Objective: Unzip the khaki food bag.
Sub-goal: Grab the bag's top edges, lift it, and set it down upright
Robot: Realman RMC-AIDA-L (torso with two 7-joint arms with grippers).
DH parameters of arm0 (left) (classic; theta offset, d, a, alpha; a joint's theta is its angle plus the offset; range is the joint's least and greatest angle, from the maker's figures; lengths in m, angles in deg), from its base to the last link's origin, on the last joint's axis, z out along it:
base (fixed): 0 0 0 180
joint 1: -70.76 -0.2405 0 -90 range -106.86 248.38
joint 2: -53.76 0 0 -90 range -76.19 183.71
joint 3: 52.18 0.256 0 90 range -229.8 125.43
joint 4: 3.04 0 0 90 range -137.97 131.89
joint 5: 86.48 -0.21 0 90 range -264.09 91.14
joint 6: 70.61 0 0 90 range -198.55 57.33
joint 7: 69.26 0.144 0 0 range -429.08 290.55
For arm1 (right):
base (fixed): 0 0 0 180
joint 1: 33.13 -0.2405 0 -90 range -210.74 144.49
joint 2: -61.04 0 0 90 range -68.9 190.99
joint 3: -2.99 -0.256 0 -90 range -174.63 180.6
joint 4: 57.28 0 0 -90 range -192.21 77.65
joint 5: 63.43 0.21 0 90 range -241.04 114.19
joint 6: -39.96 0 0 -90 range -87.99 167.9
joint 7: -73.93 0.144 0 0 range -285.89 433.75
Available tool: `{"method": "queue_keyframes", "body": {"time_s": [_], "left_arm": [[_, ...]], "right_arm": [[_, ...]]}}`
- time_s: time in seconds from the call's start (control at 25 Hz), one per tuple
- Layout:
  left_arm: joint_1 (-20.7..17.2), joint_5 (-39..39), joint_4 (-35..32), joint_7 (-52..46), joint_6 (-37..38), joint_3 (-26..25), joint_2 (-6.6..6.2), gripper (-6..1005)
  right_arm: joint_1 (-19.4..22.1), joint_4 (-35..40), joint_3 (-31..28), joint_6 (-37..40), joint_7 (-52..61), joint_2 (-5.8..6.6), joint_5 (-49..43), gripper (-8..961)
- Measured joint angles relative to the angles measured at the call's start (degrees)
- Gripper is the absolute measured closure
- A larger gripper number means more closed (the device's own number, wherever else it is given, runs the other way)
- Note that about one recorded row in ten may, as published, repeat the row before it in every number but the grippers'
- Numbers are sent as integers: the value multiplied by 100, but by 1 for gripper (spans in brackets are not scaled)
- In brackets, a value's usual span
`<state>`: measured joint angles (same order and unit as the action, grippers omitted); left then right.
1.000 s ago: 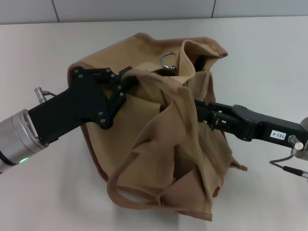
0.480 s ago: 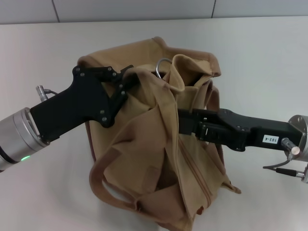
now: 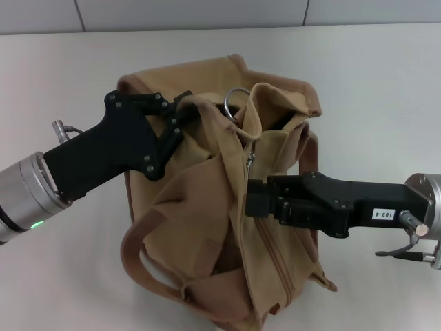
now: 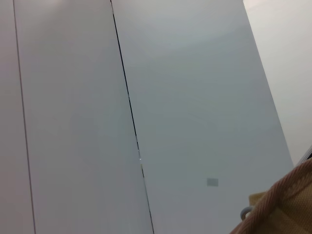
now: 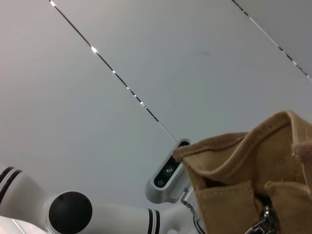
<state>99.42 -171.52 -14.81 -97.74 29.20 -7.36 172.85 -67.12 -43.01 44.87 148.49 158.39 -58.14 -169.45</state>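
Right gripper (image 3: 249, 200) nearer, jaws hidden.

white label "103-4" (image 3: 380, 214) upside down on right arm (image 3: 358, 203)

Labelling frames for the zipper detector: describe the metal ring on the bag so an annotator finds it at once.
Start from the khaki food bag in the middle of the white table, held by the left gripper. Go to its top opening at the far edge. The metal ring stands there, the only round silver loop against the tan cloth.
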Motion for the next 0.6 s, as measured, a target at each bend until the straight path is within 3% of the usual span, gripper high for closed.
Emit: {"method": "queue_keyframes", "body": {"time_s": [0.6], "left_arm": [[8, -4, 37, 0, 15, 0, 7, 952]], "right_arm": [[23, -32, -282, -568, 872, 9, 39, 611]]}}
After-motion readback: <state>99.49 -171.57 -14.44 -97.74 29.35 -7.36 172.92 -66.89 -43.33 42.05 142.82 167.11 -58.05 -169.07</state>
